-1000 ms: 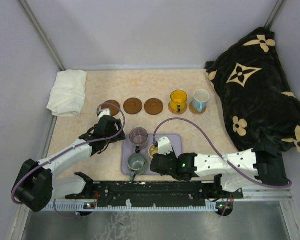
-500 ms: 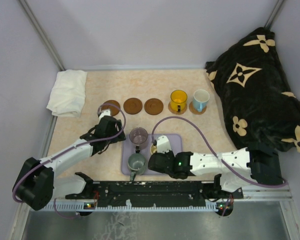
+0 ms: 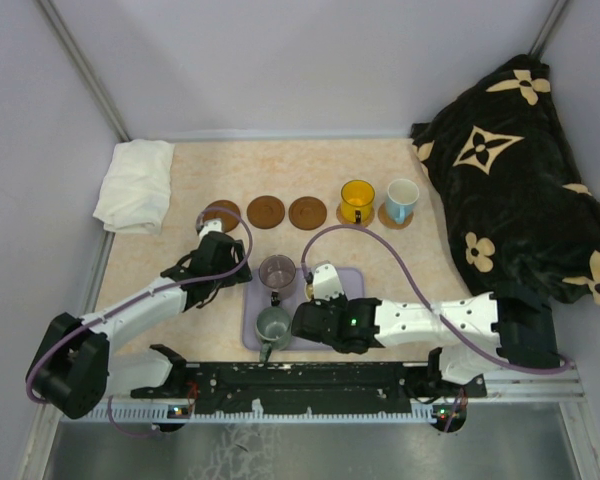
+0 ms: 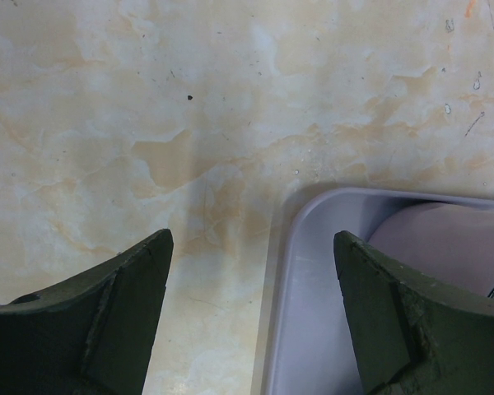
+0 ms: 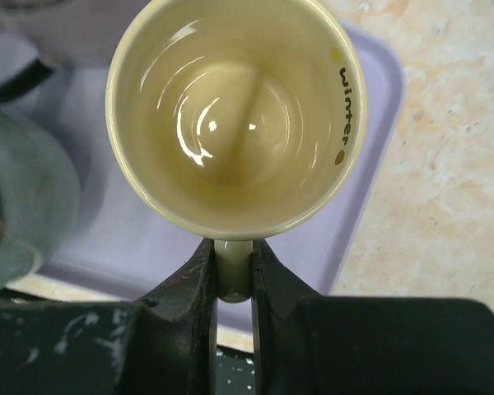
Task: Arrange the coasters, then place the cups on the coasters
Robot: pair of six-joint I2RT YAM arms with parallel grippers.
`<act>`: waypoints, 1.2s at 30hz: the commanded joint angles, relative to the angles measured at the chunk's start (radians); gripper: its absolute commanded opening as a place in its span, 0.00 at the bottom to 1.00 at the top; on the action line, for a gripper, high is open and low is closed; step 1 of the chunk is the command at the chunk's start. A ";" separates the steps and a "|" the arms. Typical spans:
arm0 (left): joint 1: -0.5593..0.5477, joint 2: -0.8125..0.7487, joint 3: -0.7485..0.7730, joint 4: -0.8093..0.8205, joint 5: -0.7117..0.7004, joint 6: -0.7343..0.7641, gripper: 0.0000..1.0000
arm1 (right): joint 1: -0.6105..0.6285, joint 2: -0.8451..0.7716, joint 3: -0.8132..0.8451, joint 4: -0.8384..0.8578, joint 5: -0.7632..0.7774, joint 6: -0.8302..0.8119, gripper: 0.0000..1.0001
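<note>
The cream cup [image 5: 235,115] sits over the lavender tray [image 5: 370,164], and my right gripper [image 5: 233,267] is shut on its handle. In the top view that gripper [image 3: 310,300] hides most of the cup. Also on the tray are the purple-grey cup [image 3: 277,270] and the grey-green cup [image 3: 273,324]. The orange-yellow cup [image 3: 357,198] and the light blue cup [image 3: 402,198] each stand on a coaster. Three bare coasters [image 3: 266,211] [image 3: 307,212] [image 3: 220,213] lie in a row to their left. My left gripper [image 4: 251,243] is open over the tray's left corner [image 4: 284,271], holding nothing.
A folded white cloth [image 3: 135,185] lies at the table's far left. A black blanket with cream flowers [image 3: 510,200] covers the right side. Grey walls close in the back and sides. The arms' base rail runs along the near edge.
My right gripper has shut on the cream cup's handle, and that arm has shifted slightly left. The left arm has barely moved.
</note>
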 commanded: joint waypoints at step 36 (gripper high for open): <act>0.024 -0.016 0.041 -0.015 -0.169 -0.028 0.90 | -0.576 0.589 0.794 0.385 -0.002 -0.420 0.00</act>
